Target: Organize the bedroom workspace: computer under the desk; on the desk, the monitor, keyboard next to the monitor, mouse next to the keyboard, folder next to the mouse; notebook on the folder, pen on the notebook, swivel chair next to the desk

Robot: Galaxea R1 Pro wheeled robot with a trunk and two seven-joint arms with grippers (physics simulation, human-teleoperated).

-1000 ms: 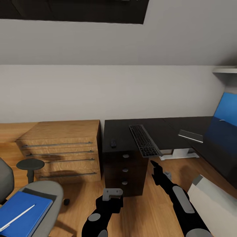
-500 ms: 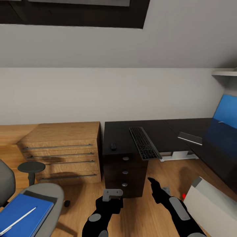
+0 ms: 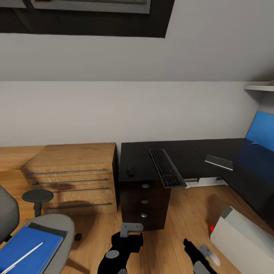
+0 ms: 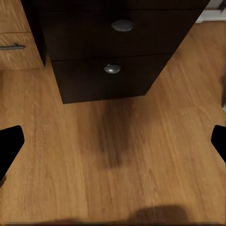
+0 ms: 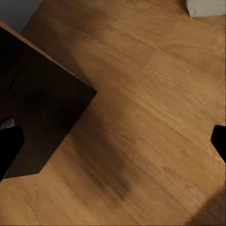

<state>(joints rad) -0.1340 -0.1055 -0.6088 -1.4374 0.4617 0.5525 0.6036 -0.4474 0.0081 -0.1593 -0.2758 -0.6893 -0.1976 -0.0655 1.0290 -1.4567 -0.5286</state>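
A long slim dark-grey keyboard and small black oval mouse lie on the black-topped L-shaped bench. Near left, a grey upholstered swivel chair carries a thin white-silver pen. Both grippers' fingers are spread apart, empty, above wooden floor.

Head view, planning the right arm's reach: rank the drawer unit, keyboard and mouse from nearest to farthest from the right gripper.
From the right gripper:
1. Drawer unit, ahead to its left, under the desktop.
2. Keyboard, on the desk, overhanging its front edge.
3. Mouse, farther left on the desk.

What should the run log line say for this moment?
keyboard overhanging desk edge | mouse on desk | left gripper open | right gripper open
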